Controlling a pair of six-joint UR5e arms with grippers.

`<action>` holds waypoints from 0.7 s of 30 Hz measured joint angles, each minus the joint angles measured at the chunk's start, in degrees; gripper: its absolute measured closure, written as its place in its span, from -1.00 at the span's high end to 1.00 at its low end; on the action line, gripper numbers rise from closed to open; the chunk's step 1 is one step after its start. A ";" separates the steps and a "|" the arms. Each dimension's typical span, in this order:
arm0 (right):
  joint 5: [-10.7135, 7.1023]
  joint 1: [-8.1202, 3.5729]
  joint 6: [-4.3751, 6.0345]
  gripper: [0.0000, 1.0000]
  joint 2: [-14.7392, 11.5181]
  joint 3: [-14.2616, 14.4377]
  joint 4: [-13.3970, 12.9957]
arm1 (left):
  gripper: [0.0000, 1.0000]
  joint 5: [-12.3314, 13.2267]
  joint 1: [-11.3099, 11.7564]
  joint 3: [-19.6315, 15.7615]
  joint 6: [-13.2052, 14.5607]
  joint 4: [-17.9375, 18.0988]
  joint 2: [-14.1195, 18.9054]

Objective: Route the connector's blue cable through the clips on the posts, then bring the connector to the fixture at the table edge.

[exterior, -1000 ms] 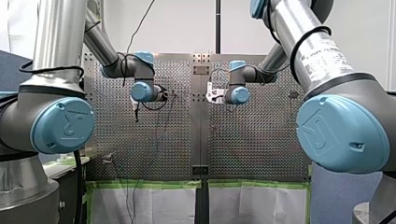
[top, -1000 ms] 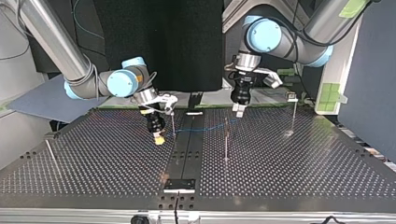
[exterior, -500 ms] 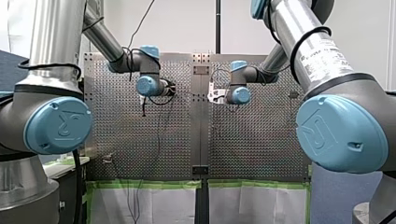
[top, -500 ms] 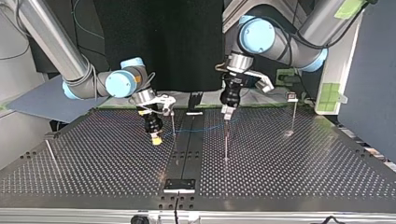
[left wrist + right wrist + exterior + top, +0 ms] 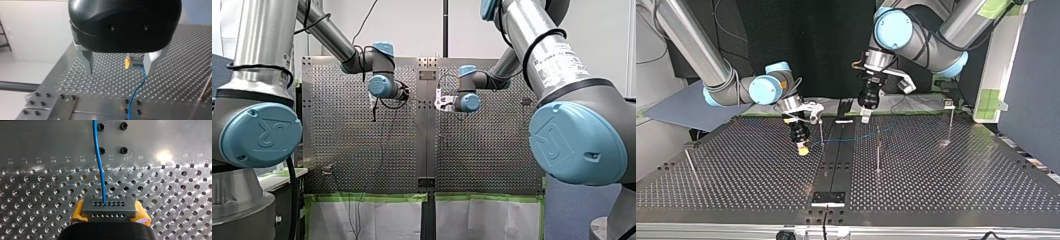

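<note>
Right wrist view: right jaws clamp grey, hole-rowed connector [image 5: 107,206] with blue cable [image 5: 100,170]; left jaws apart.

The front camera sits behind the two arms [image 5: 562,135], looking at the perforated surface [image 5: 492,150]. The top camera stands high across that surface, facing back at them. Each wrist camera rides close, looking along its own claw: my left claw [image 5: 119,72] and my right claw [image 5: 110,214]. Both wrist views catch the connector [image 5: 108,207] and its blue cable [image 5: 100,165].

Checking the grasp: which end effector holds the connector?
My right end effector, yellow pads clamped on the grey connector; my left end effector is open, gripping nothing.
</note>
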 joint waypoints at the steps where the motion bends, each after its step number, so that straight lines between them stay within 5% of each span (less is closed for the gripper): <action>1: 0.00 0.00 0.00 -1.00 0.00 0.00 0.00 | 1.00 -0.43 -0.43 0.32 0.30 -0.35 -0.36; 9: 0.00 0.01 -0.01 -1.00 0.31 0.00 0.17 | 1.00 -4.15 -3.48 3.77 1.58 -1.41 -3.92; 21: 0.00 -0.06 -0.09 -1.00 1.74 -0.05 0.01 | 1.00 -10.04 -3.60 9.10 1.97 -4.81 -8.02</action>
